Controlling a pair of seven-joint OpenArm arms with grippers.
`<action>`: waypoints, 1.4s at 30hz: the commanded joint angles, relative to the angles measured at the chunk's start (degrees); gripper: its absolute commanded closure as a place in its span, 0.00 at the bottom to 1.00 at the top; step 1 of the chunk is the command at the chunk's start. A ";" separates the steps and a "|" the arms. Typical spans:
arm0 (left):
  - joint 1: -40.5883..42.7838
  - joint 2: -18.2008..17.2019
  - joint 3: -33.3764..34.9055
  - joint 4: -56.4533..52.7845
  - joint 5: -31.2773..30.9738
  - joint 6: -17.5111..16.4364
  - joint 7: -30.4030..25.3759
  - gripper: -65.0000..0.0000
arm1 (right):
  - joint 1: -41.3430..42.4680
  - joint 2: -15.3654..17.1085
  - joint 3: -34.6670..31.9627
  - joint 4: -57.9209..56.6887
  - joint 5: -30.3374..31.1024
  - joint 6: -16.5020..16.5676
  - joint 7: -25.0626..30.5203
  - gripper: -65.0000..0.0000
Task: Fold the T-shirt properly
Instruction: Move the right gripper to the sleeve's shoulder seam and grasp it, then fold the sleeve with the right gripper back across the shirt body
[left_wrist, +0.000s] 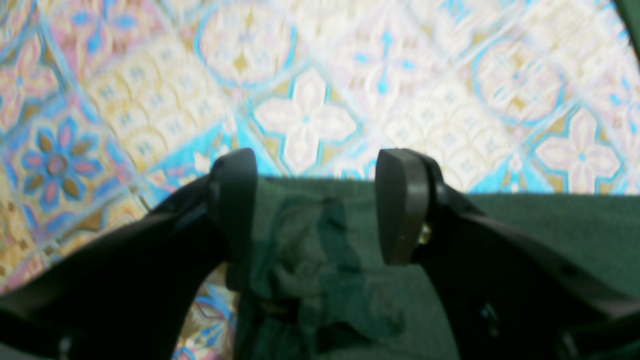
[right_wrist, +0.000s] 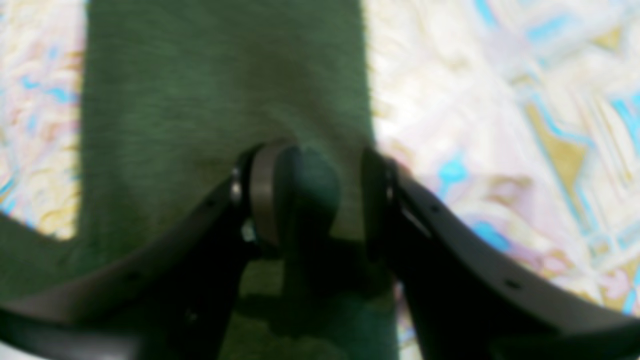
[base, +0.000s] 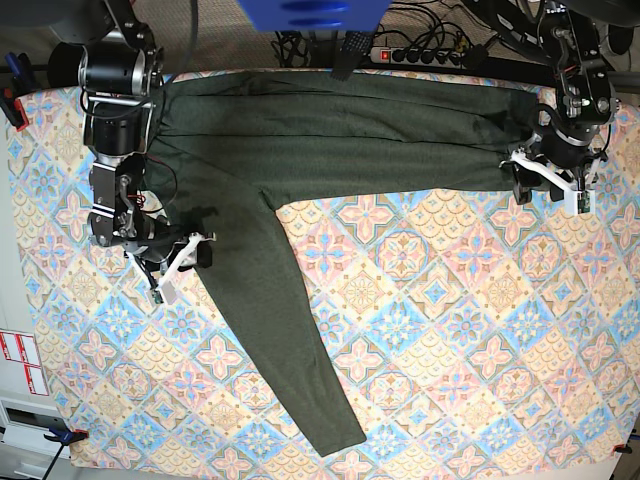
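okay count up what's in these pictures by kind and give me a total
Shirt: 1
Grippers: 2, left gripper and right gripper
Patterned tablecloth: 1
Power strip: 1
Total: 5

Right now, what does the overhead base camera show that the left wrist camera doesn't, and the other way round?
Only the base view shows the whole T-shirt spread out, one sleeve trailing toward the near edge, the right hand at that sleeve, and the power strip behind. Only the left wrist view shows the left hand close up, fingers apart over a wrinkled edge. Both show the green fabric and the patterned tablecloth.
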 joint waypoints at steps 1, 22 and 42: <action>-0.34 -0.70 -0.29 1.10 -0.39 -0.11 -1.40 0.41 | 2.33 -0.46 0.12 0.03 0.39 0.66 1.79 0.63; -0.16 -0.70 -0.29 1.10 -0.39 -0.20 -1.31 0.41 | 3.20 -3.71 0.74 1.78 -10.78 0.66 3.54 0.64; -0.25 -0.70 -0.29 1.10 -0.39 -0.28 -1.13 0.41 | 3.38 -1.33 6.45 0.47 -10.87 0.66 5.21 0.63</action>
